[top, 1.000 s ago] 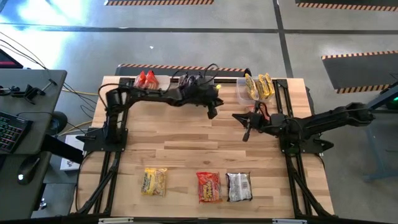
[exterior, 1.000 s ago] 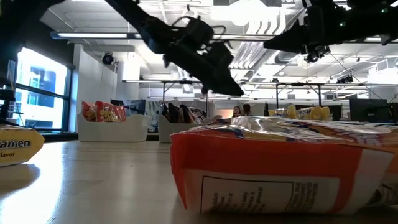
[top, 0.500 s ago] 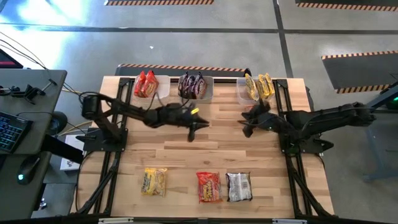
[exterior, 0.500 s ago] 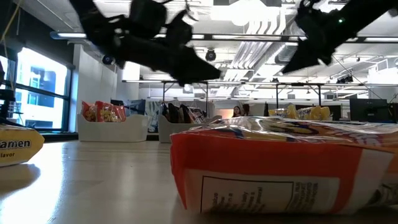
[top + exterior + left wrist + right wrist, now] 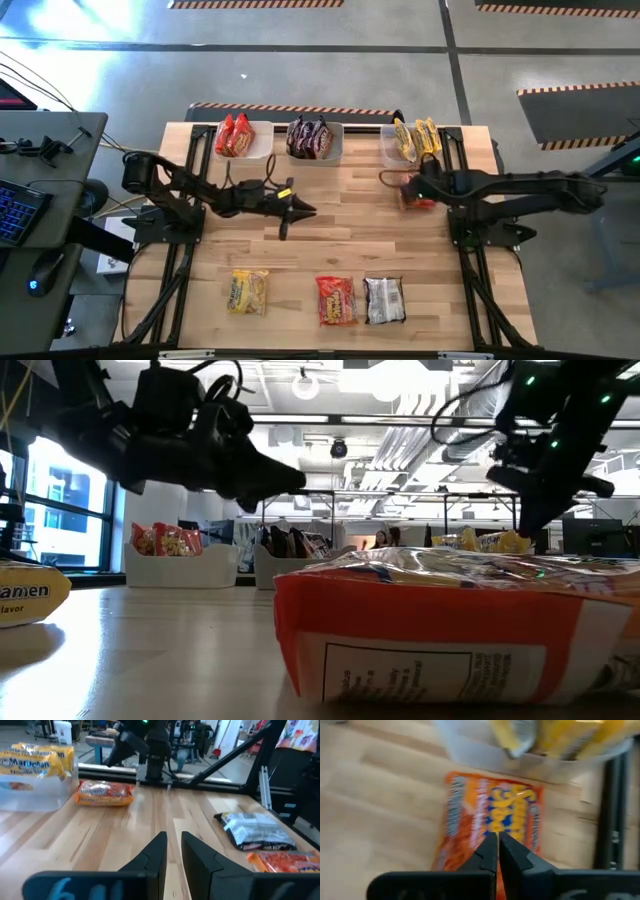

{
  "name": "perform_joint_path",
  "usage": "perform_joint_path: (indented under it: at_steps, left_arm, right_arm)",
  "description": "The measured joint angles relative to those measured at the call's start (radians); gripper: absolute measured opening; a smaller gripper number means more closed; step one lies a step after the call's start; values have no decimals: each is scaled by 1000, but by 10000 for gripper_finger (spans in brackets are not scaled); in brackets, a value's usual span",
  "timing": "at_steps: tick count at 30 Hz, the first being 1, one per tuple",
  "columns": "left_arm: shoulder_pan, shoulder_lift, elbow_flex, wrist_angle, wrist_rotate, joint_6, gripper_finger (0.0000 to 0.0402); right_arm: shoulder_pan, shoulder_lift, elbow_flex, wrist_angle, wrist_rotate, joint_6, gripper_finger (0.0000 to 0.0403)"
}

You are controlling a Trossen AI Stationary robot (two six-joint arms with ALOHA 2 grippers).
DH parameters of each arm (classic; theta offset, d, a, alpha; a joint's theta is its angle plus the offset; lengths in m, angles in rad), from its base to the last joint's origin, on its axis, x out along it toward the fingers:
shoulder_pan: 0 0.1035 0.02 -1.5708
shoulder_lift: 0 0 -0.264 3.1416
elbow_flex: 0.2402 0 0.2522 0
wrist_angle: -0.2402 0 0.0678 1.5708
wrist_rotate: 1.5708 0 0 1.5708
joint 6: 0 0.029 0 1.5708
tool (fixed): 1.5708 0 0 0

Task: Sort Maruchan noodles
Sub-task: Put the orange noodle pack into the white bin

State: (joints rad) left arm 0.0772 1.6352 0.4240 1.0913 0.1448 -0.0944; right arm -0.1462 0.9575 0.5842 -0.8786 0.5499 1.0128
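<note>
Pale wooden table (image 5: 330, 230): at three o'clock, the closed, empty right gripper (image 5: 402, 190) is poised over an orange plastic noodle packet (image 5: 490, 815); unopened, it could be shoved away. Left gripper (image 5: 283, 222), nearly closed and empty, is parked centrally.

- In the low view, a red-orange and white plastic noodle packet (image 5: 450, 630) fills the foreground, cut off at the right and bottom edges (it hides much of the table behind it).
- A yellow packet (image 5: 28, 595) is cut off at the left edge; only part of its lettering shows.
- In the right wrist view, the orange packet (image 5: 470, 815) is blurred, its print unreadable.
</note>
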Motion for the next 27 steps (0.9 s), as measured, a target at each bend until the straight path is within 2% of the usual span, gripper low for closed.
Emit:
perform_joint_path:
  at_steps: [6, 12, 15, 22, 27]
  left_arm:
    - [8, 0, -17, 0, 3, -20, 46]
    - [37, 0, -16, -10, 2, -11, 46]
    - [43, 0, -16, -16, 2, -9, 46]
    - [44, 0, -16, -42, 2, -8, 46]
    - [43, 0, -16, -46, 1, -36, 46]
  right_arm:
    - [-178, 112, 0, 71, -49, -71, 0]
    - [-243, 266, 0, 244, -68, -180, 0]
    - [-253, 332, 0, 296, -98, -191, 0]
    - [-212, 429, 6, 389, -87, -258, 0]
    - [-132, 421, 15, 487, -179, -386, 0]
